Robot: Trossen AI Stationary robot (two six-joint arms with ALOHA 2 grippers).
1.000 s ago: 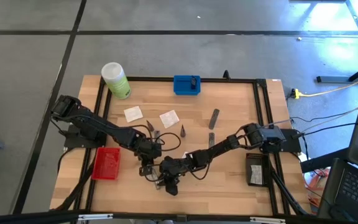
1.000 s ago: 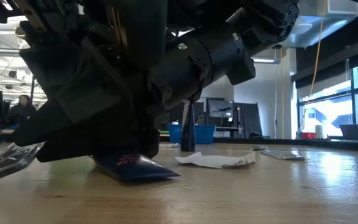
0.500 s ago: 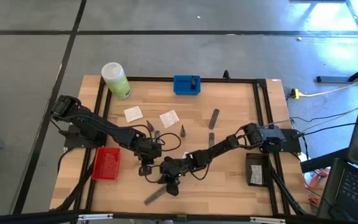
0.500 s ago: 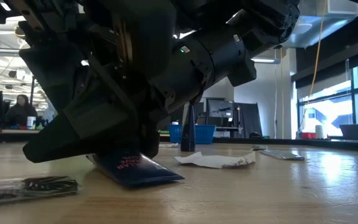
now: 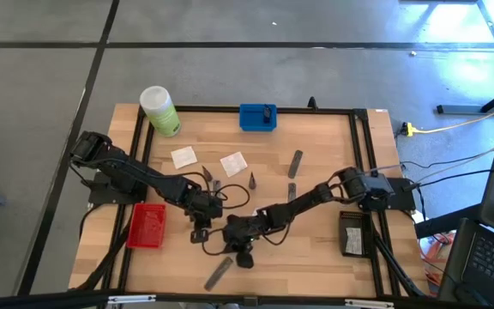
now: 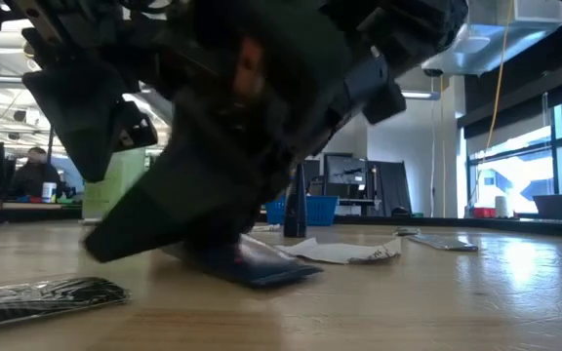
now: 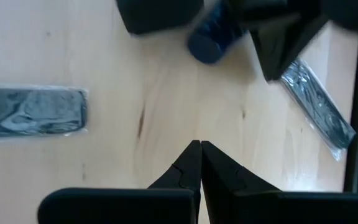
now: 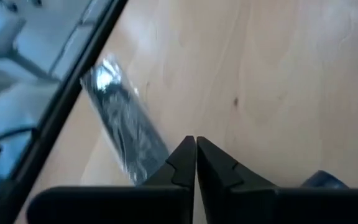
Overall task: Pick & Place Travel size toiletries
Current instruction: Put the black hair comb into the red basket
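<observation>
Your left gripper (image 5: 202, 232) sits low over the middle of the pale wooden table (image 5: 316, 137) with its two dark fingers pressed together on nothing, as the left wrist view shows; just beside it, your right gripper (image 5: 243, 255) hangs near the front edge, its fingers likewise meeting at the tips with nothing between them in the right wrist view; the dark navy tube (image 6: 252, 265) lies flat on the wood under the two wrists, and the clear crinkled packet (image 5: 219, 274) rests loose just in front of the right gripper, close to the black frame rail; to take either one cleanly, you likely need to part the right fingers first, line them across the narrow width of the item, and come down square, since a flat packet on bare wood will probably slide if nudged from one side; keep the left arm clear so the wrists do not foul each other. Across the table from left to right stand a flat red tray (image 5: 147, 225), a light-green bottle with a white cap (image 5: 159, 110), two white square sachets (image 5: 183, 156), a blue bin (image 5: 257, 117) and a slim grey tube (image 5: 295, 161); beyond lies grey floor, and the low view shows windows at the right.
</observation>
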